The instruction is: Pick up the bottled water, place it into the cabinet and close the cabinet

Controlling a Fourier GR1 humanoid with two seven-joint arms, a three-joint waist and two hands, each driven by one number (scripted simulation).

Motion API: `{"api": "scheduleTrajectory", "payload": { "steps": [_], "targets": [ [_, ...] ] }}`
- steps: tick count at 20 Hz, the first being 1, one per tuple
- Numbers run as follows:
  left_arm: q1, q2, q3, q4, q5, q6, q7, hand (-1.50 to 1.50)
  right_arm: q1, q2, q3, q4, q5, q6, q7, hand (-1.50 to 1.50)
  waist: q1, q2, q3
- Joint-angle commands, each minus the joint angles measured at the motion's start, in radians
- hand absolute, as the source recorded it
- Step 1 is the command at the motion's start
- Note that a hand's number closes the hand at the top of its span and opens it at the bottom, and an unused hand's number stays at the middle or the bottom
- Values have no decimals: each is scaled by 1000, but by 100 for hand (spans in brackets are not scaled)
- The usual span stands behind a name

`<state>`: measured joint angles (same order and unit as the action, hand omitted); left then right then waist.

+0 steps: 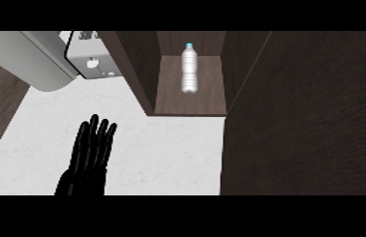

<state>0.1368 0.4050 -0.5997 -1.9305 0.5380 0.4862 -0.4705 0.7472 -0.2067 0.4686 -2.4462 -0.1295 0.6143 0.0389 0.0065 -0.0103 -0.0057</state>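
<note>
The bottled water (190, 69), clear with a light blue cap, stands upright on the shelf inside the dark wooden cabinet (190, 105). The cabinet's door (293, 115) is a large dark wooden panel swung open at the right, filling the right side of the head view. My left hand (89, 156) rests over the white counter at the lower left, fingers straight and pointing up, holding nothing and well apart from the bottle. My right hand does not show anywhere.
A white marbled counter (160, 154) spreads below the cabinet. At the upper left sit a grey rounded appliance (36, 62) and a white boxy device (93, 62). A dark wooden edge (10, 98) runs along the far left.
</note>
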Motion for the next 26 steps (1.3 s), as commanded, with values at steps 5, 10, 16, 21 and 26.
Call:
{"api": "scheduleTrajectory", "payload": {
  "steps": [5, 10, 16, 21, 26],
  "targets": [
    [109, 69, 80, -46, 64, -81, -50, -150, -156, 95, 290, -149, 298, -85, 168, 150, 15, -1, -3],
    [148, 98, 116, -60, 86, -106, -59, -150, -298, 149, 348, -104, 343, -123, 280, 150, 21, -1, -5],
    [195, 135, 153, -73, 115, -173, -92, -150, -466, 202, 386, -40, 357, -207, 384, 150, 25, -2, -7],
    [230, 155, 172, -80, 132, -209, -108, -150, -601, 201, 402, 24, 358, -280, 438, 150, 28, 0, -6],
    [226, 182, 198, -89, 149, -229, -90, -150, -684, 199, 369, 74, 332, -289, 444, 150, 35, 7, -7]
  ]
}}
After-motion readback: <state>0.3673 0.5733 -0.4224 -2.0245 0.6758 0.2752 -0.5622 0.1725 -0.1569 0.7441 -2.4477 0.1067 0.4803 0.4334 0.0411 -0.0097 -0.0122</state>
